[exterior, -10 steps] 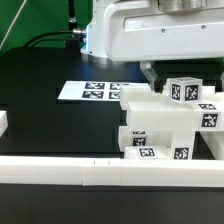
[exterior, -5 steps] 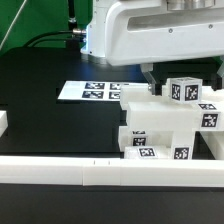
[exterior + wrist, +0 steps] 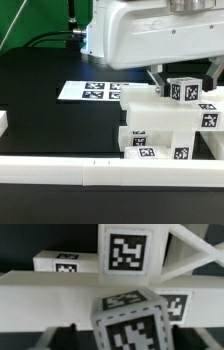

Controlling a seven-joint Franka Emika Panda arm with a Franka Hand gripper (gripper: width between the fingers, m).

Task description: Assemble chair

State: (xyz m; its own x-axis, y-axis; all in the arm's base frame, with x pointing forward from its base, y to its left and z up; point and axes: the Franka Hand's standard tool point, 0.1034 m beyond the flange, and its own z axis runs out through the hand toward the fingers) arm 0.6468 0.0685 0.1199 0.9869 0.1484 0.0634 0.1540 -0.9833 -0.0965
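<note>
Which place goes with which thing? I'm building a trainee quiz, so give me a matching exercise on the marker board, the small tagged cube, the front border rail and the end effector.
Things:
1. marker board
2. small cube
3. border rail
4. end effector

Places:
A. on top of the stacked chair parts
B. along the near edge of the exterior view
C. flat on the black table, to the exterior view's left of the chair parts
D. one finger on either side of the cube

Pairs: 1-C, 2-A, 3-B, 4-D
</note>
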